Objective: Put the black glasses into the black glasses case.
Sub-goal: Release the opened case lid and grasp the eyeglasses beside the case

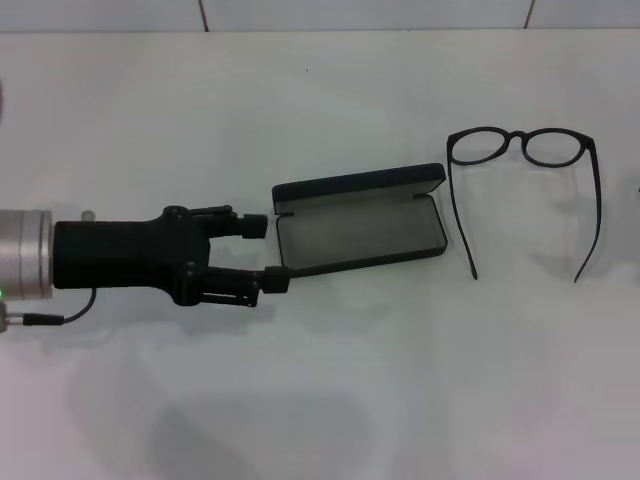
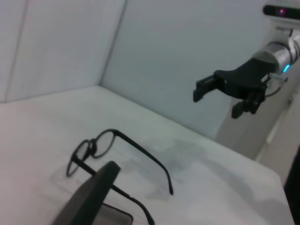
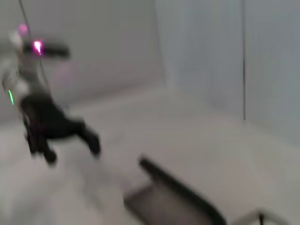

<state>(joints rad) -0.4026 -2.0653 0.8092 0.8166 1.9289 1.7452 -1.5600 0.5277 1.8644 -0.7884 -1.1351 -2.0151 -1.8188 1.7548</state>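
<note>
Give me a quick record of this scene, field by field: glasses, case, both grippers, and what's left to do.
glasses: black glasses lie unfolded on the table, apart from the case, on its right
case: black case open, grey lining showing, nothing inside
left gripper: left gripper open, at the case's left end, lower finger at the case's corner
right gripper: right gripper open, raised above the table, holding nothing
left to do: glasses not yet in the case
</note>
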